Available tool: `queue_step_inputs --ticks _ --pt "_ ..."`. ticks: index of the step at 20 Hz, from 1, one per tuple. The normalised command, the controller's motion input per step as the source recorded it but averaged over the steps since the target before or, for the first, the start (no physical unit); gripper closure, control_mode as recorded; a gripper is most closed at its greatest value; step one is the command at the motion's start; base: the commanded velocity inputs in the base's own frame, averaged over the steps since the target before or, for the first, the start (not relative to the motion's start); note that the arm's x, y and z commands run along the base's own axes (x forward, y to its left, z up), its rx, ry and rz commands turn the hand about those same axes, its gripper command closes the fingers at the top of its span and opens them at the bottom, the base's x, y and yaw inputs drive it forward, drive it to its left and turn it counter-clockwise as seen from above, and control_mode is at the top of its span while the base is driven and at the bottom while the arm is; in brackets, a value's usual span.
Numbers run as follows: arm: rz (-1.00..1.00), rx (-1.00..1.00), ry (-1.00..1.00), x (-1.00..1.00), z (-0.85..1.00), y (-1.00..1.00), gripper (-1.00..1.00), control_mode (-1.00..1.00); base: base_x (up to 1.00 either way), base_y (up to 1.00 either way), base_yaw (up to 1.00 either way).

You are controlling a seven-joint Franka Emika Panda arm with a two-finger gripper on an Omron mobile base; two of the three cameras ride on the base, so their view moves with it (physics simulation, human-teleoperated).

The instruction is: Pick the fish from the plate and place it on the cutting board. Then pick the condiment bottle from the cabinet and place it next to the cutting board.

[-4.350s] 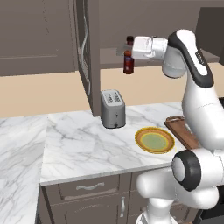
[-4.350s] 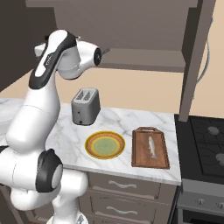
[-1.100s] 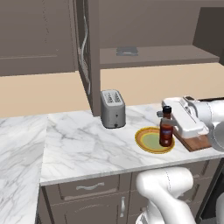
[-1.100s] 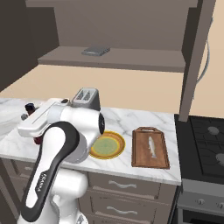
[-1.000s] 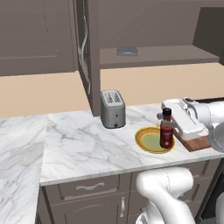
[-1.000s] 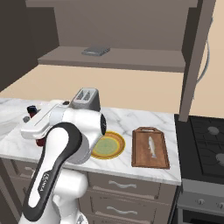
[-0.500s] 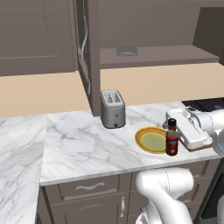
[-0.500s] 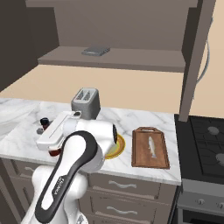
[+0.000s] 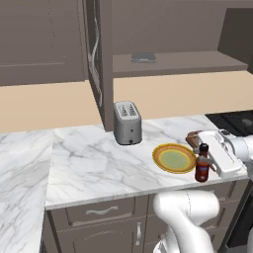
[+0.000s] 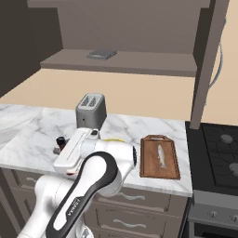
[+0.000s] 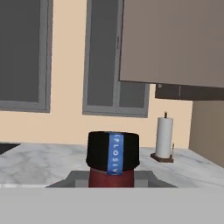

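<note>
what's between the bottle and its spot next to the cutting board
The plate. The hand holds the condiment bottle upright at the counter's front edge, not yet past the plate, with the cutting board off to the right beyond it.

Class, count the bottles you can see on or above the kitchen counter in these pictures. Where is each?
1. The condiment bottle stands upright at the counter's front edge, beside the plate, in the claw.

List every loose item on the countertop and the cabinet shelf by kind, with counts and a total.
Toaster: 1
Plate: 1
Cutting board: 1
Fish: 1
Condiment bottle: 1
Paper towel roll: 1
Flat grey item on shelf: 1
Total: 7
</note>
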Motion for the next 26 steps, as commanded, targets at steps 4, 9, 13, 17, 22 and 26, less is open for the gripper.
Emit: queue_step_inputs --ticks 4,9,13,17,22,26 --pt "-0.02 0.00 0.00 0.17 -0.12 -0.16 1.00 -1.00 0.00 0.00 0.00" --pt "0.00 0.00 -0.01 0.30 -0.13 -0.16 1.00 -1.00 0.00 0.00 0.00" --pt "0.00 0.00 -0.01 0.34 -0.16 -0.21 1.00 -1.00 0.00 0.00 0.00" --pt "0.00 0.00 -0.01 0.27 -0.15 -0.30 1.00 -1.00 0.00 0.00 0.00" --pt "0.00 0.00 -0.03 0.18 -0.10 -0.30 1.00 -1.00 0.00 0.00 0.00" --pt "0.00 0.00 -0.04 0.14 -0.10 -0.24 1.00 -1.00 0.00 0.00 0.00"
